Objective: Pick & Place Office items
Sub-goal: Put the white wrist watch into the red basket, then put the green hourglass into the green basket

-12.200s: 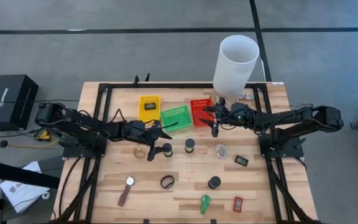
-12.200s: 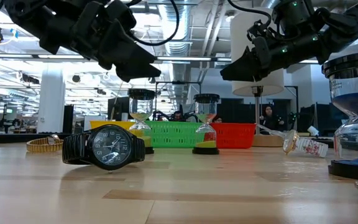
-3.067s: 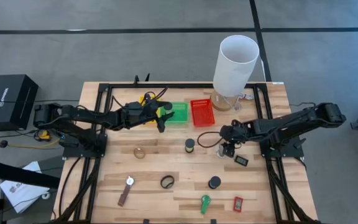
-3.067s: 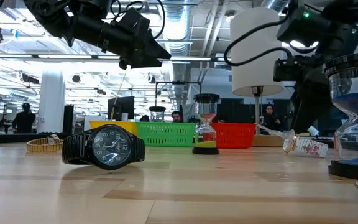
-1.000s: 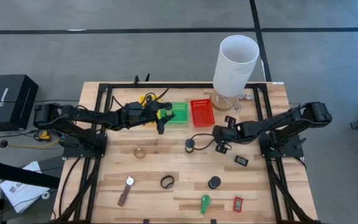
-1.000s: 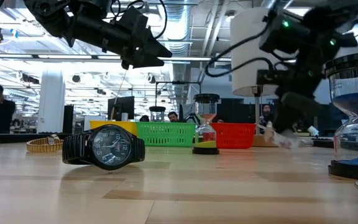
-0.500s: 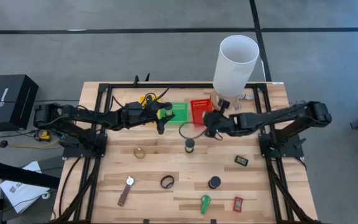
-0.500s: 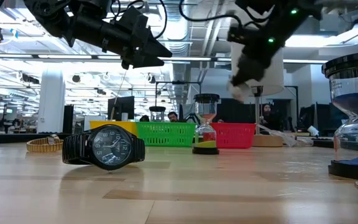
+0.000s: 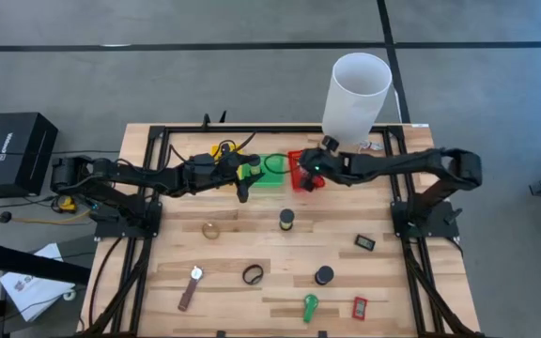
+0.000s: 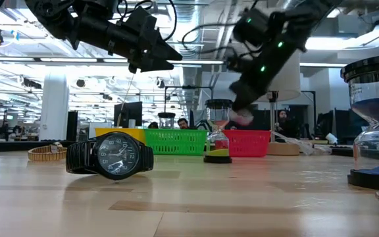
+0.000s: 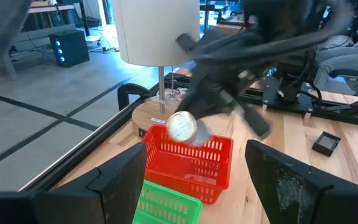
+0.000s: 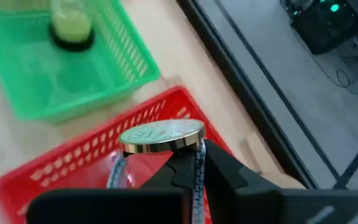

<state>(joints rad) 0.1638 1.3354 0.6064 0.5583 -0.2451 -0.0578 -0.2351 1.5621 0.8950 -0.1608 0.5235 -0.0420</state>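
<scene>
A wristwatch is pinched in the right gripper above the red tray, not yet released. The left gripper, jaws spread and empty, hangs by the green tray, where one hourglass already stands. Many items wait on the table: watches, another hourglass, a green clip.

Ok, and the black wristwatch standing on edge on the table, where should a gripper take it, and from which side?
Take the black wristwatch by its band, coming straight down from above. It stands on edge with the band closed into a loop and the dial facing sideways, so one finger could drop inside the loop and one outside, probably clear of the bulky case.
</scene>
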